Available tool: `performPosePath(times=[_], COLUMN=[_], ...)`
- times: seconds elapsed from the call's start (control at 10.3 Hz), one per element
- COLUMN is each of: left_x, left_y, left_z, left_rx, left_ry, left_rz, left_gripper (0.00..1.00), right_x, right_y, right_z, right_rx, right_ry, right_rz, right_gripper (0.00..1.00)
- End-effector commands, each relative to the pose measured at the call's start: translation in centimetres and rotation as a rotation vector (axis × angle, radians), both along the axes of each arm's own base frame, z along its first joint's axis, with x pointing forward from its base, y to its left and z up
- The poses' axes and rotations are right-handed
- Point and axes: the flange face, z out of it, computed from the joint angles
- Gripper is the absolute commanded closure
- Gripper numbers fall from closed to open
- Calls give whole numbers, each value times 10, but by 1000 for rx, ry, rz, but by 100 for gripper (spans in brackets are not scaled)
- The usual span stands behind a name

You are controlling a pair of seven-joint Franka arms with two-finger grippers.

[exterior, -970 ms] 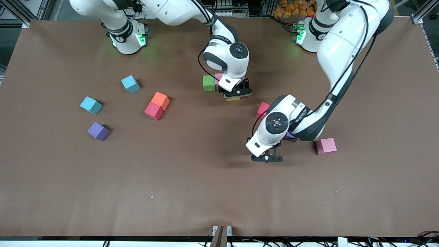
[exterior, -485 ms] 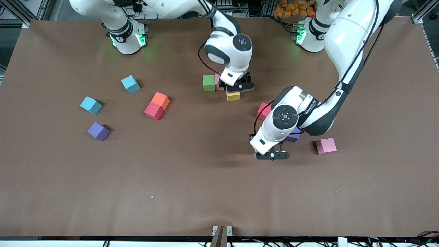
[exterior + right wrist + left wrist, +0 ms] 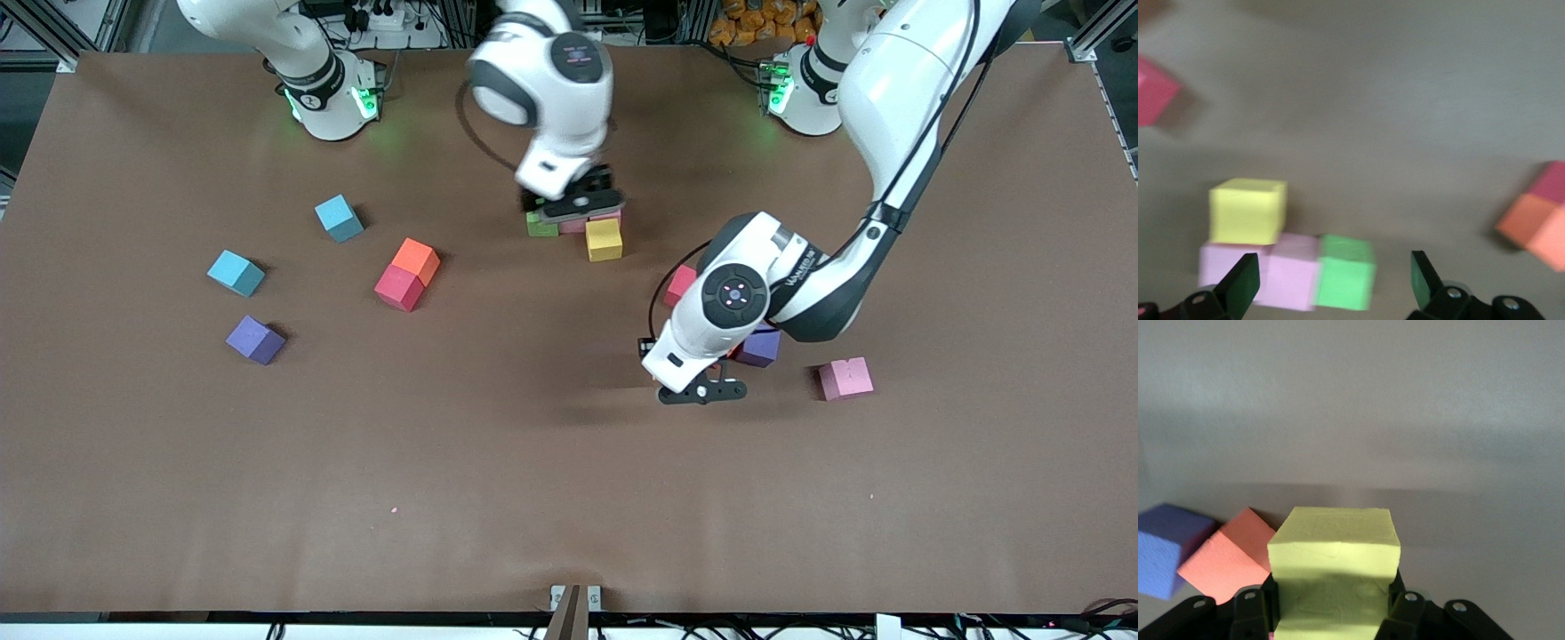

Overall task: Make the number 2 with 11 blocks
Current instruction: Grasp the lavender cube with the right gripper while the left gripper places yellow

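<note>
Building the top of the digit is where things stand: a green block (image 3: 539, 227), some pink (image 3: 574, 226) and a yellow block (image 3: 604, 239) sit touching, the yellow one nearest the front camera. The right gripper (image 3: 570, 204) is rising well above them, fingers wide apart and empty. The left gripper (image 3: 702, 392) is up over the counter (image 3: 498, 462) with its fingers clamped on a second yellow cube (image 3: 1333, 560), near a purple block (image 3: 758, 347) and a red one (image 3: 681, 284). Next move probably means carrying that cube over and setting it flush against the started shape, once the right arm clears out.
</note>
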Motion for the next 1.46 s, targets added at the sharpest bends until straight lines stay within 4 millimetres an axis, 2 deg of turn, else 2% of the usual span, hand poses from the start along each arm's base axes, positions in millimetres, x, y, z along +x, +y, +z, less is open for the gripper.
performPosePath(times=[0.0, 0.1, 0.19, 0.29, 0.58, 0.68, 0.97, 1.07, 1.16, 1.26, 1.36], left_x=[-28, -39, -54, -71, -112, -122, -146, -151, -160, -168, -169], left_y=[-29, -38, -44, -51, -54, -55, -71, -72, -80, -86, -86], left_z=[0, -4, -8, -12, -37, -47, -59, -63, -68, -76, -81], left_rx=[18, 20, 23, 28, 3, -10, -5, -10, 4, 30, 50], left_ry=[34, 50, 73, 85, 49, 36, 39, 36, 17, 1, -24], left_rz=[109, 125, 117, 101, 69, 75, 46, 59, 51, 62, 72], left_gripper=[68, 68, 68, 68, 68, 68, 68, 68, 68, 69, 68], right_x=[14, 29, 47, 60, 82, 92, 122, 134, 143, 147, 150], right_y=[-99, -135, -178, -211, -268, -294, -379, -412, -444, -464, -485], right_z=[22, 23, 14, 6, -13, -16, -36, -50, -73, -88, -95], right_rx=[-15, -28, -47, -55, -53, -41, -19, -2, 18, 30, 10], right_ry=[-13, -2, 31, 59, 101, 104, 110, 110, 113, 103, 110], right_rz=[-23, 43, 95, 151, 183, 243, 310, 335, 349, 377, 389], right_gripper=[0, 0, 0, 0, 0, 0, 0, 0, 0, 0, 0])
